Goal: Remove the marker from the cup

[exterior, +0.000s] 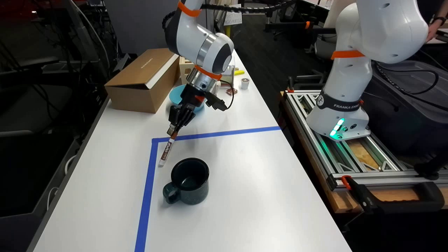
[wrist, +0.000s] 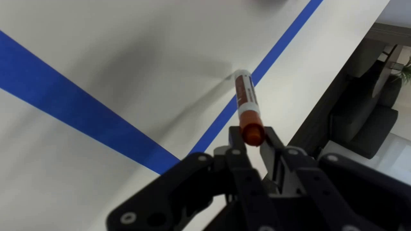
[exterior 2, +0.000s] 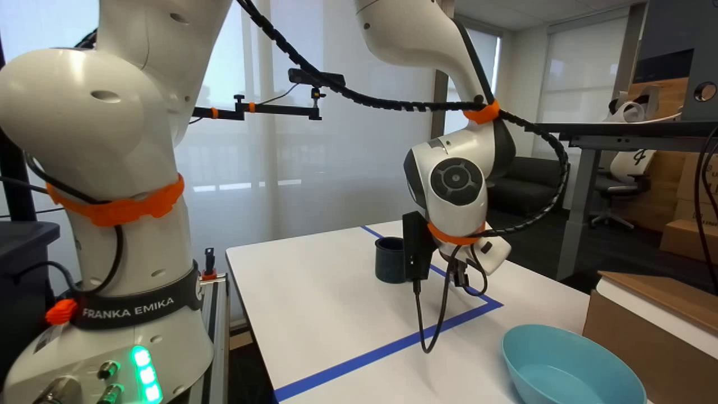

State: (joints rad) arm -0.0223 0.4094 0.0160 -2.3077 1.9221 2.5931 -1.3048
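The marker [exterior: 167, 151], white with a brown-red label and cap, is out of the cup. My gripper [exterior: 174, 130] is shut on its cap end; the wrist view shows the marker [wrist: 246, 93] between the fingertips [wrist: 252, 132]. The marker hangs tilted with its far end at or just above the table; I cannot tell whether it touches. The black cup [exterior: 191, 190] stands upright on the table with its handle to the side, a short way from the marker. The cup [exterior 2: 388, 261] also shows in an exterior view, where the fingers and marker are hidden.
Blue tape [exterior: 224, 133] marks a corner on the white table near the marker. A light-blue bowl [exterior 2: 566, 359] and a cardboard box [exterior: 140, 82] stand behind the gripper. A small white pod [exterior: 245, 83] and other small items lie near the far end.
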